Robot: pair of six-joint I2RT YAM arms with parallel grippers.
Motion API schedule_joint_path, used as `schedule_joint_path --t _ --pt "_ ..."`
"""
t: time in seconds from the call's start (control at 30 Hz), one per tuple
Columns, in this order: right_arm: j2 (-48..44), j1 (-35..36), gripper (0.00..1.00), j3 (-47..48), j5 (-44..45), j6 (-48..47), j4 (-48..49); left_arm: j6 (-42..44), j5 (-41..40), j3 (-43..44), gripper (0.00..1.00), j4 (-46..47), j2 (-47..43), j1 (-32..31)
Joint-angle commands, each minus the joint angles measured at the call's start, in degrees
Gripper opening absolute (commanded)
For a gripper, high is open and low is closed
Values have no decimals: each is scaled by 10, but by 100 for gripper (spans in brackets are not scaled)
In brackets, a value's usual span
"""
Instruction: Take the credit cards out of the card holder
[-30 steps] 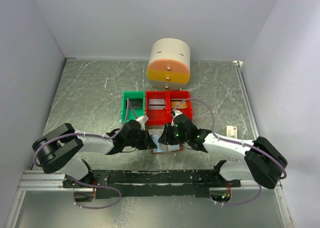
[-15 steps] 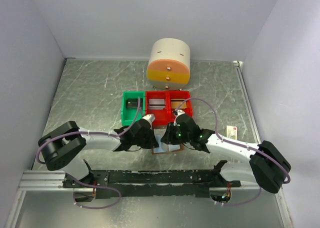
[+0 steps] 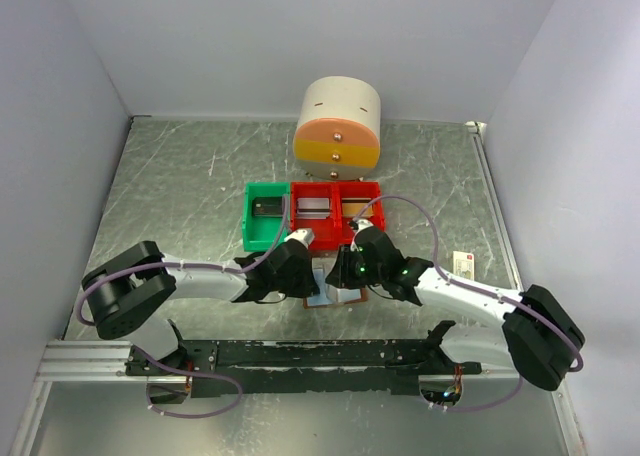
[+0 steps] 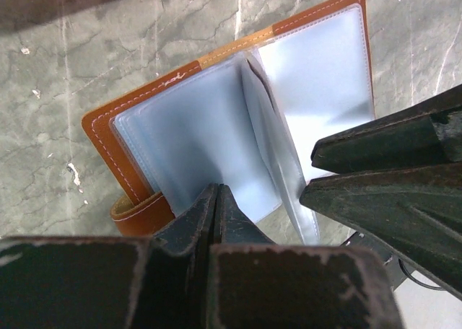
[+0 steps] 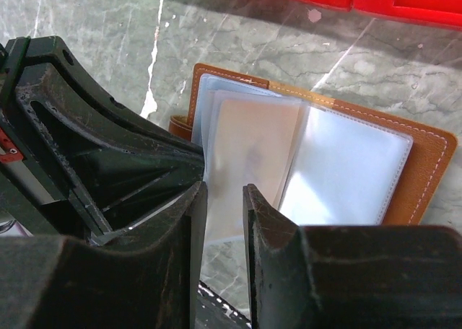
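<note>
Three bins sit in a row in the middle of the surface [image 3: 180,196]. The green bin [image 3: 248,216] has a flat dark piece in it, the middle red bin [image 3: 313,186] holds a pale grey card [image 3: 314,208], and the right red bin [image 3: 360,185] has a flat tan piece. I can't tell what those other two are.

The card holder [image 3: 335,296] lies open on the surface just in front of the red bins, between the two hands, with its clear sleeves fanned up. From the wrist views I can't tell if any sleeve still has a card in it.

The left hand [image 4: 216,195] is fully closed, its tips pressing down on the near edge of the left sleeve. The right hand [image 5: 221,199] has its jaws a little apart. That narrow gap sits over the edge of a lifted sleeve, and I don't see it pinching anything.

Compared to a second ago, the left arm has shifted only a little and is still in front of the green bin. The right elbow has drifted outward a bit, and the holder hasn't budged.
</note>
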Motion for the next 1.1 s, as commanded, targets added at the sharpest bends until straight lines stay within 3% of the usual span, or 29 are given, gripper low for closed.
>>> schedule_joint_path --t 0.0,0.33,0.4,0.53,0.63,1.07 --pt "-13 -7 26 2 29 -14 -40 11 -38 4 7 -48 20 -5" --pt "-22 -11 21 5 45 -18 -73 13 -31 4 10 -46 18 -8" --pt "-21 -12 21 6 48 -19 -76 15 -18 1 16 -28 4 -9" --pt "-23 -13 21 3 44 -17 -68 18 -3 1 39 -1 -45 -15" --pt "-21 -12 21 0 39 -15 -59 28 -8 2 48 4 -75 -23" --pt "-24 -18 26 -7 65 -4 -59 30 28 -10 53 73 -73 -28"
